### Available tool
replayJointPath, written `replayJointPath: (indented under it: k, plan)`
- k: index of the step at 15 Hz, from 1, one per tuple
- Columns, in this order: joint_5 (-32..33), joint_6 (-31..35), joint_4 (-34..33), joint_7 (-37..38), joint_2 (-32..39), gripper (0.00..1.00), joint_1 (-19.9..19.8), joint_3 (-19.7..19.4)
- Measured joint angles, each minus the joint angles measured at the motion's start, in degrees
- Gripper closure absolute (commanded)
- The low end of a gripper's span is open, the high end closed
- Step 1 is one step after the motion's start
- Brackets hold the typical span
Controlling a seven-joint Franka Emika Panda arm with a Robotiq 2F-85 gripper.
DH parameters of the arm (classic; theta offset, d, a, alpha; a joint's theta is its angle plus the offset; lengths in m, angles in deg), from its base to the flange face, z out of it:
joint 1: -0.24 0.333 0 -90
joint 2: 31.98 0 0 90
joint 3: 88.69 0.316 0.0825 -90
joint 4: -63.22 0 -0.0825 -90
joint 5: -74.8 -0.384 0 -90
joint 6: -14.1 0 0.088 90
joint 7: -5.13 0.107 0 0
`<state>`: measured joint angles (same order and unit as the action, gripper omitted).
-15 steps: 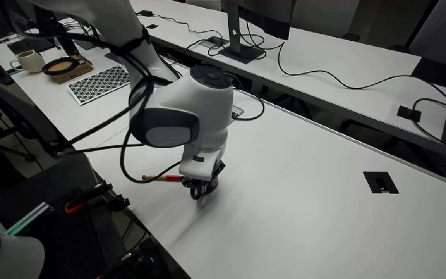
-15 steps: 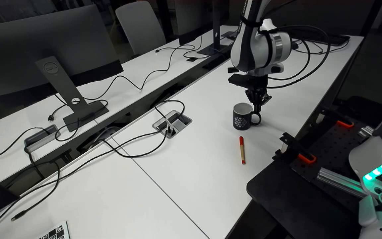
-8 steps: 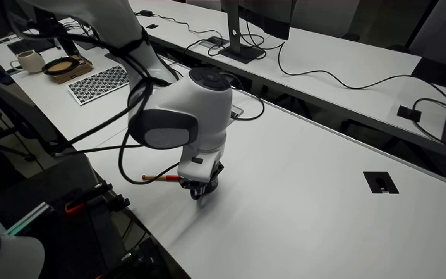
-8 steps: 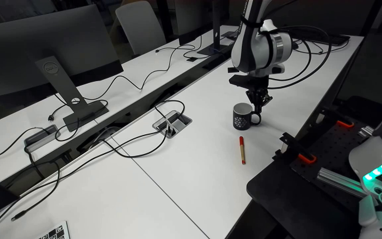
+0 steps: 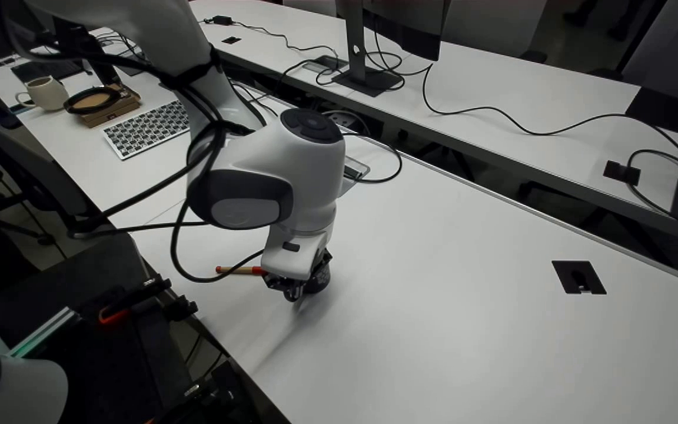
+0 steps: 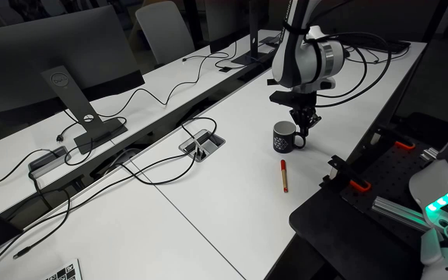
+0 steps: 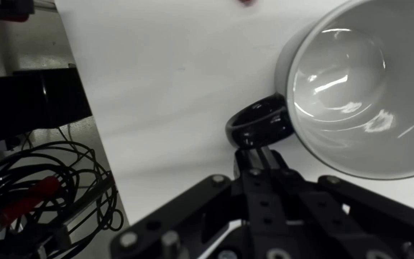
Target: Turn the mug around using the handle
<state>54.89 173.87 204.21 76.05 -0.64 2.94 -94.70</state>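
The dark mug stands upright on the white table. Its light grey inside fills the right of the wrist view. Its black loop handle points left there. In an exterior view the handle faces toward the robot base side. My gripper has its fingers together, with tips at the handle's lower edge in the wrist view, seemingly touching its outside. Nothing shows between the fingers. In an exterior view the gripper is behind the handle. In an exterior view the arm partly covers the mug.
A red and tan marker pen lies near the mug. A table socket with cables sits toward the far edge. A checkerboard, a cream mug and a box are farther along. The table's edge borders the black robot stand.
My gripper has shifted slightly, left in an exterior view and slightly down in an exterior view. The handle appears to have swung a little with it. The pen has not moved.
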Motion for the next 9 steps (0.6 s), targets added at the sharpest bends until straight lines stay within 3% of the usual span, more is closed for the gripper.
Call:
replayJointPath:
  k: [9]
  plan:
    - [-0.93,0.00,0.43,0.00,-0.06,1.00,0.00,1.37]
